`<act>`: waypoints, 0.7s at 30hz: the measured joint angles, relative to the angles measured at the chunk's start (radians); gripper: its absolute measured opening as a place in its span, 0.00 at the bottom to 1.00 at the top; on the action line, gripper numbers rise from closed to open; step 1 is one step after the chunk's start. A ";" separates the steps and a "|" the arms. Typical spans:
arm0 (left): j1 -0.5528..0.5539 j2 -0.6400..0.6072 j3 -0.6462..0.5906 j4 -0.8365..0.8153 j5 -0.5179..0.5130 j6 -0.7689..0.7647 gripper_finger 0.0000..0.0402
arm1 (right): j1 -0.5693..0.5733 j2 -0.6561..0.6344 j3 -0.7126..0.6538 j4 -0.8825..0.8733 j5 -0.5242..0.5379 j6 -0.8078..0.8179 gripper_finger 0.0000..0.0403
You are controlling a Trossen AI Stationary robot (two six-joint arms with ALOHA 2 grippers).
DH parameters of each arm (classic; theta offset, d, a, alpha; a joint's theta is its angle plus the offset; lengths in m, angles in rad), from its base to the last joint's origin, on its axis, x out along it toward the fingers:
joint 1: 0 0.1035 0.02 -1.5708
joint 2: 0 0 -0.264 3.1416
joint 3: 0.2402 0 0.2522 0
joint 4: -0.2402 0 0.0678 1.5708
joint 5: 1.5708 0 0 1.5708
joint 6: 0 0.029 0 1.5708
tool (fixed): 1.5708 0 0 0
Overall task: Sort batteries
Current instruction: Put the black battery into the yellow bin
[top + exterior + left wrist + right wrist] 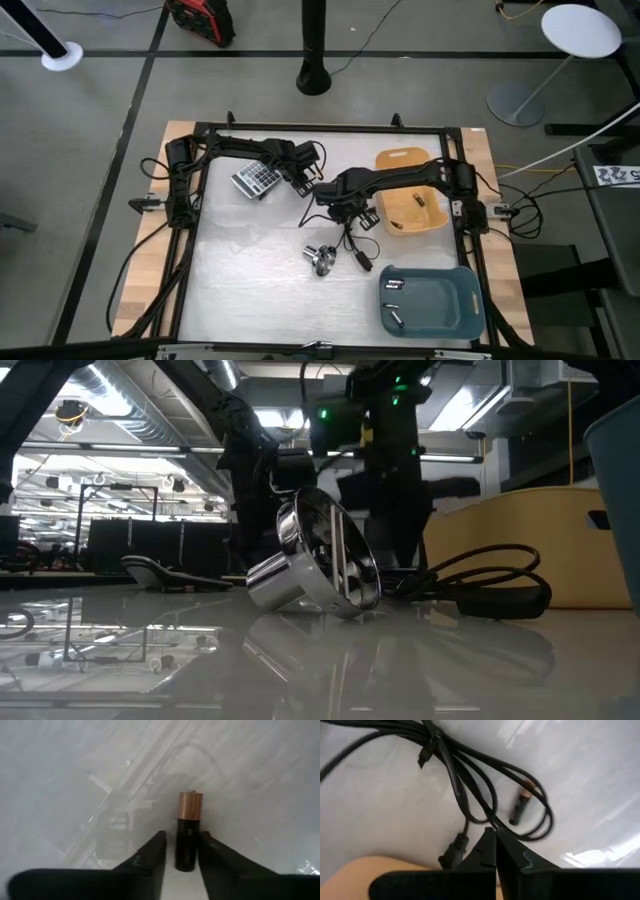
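We see the left gripper (pixel 181 851) low over the white table (pixel 250 290), near the calculator (pixel 256 179), its two fingers (pixel 150 855) closing around the black lower half of a copper-topped battery (pixel 188 837), touching or almost touching it. The right gripper (pixel 495 851) is pressed together and empty, hovering over the black cable (pixel 465 795), with another small battery (pixel 520 806) lying inside one loop. More batteries lie in the blue tray (pixel 465 305) and the yellow bin (pixel 440 215).

Black battery with copper end (pixel 189 836) lies flat on white bench, between two dark fingers. Second smaller black/copper battery (pixel 520 806) lies inside cable loop. Several batteries (pixel 392 285) in blue tray, two (pixel 420 203) in yellow bin.
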 joint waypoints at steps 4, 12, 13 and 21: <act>0.000 -0.003 0.001 0.000 0.006 0.010 0.10 | 0.000 -0.061 0.000 0.001 0.002 0.029 0.00; 0.009 -0.007 0.005 0.002 0.077 0.050 0.09 | -0.001 -0.199 0.001 -0.041 0.019 0.134 0.00; 0.011 -0.013 0.005 0.001 0.093 0.050 0.09 | -0.001 -0.215 0.001 -0.054 0.023 0.149 0.00; 0.040 -0.108 0.005 0.009 0.329 0.047 0.09 | -0.001 -0.365 0.001 -0.142 0.028 0.234 0.00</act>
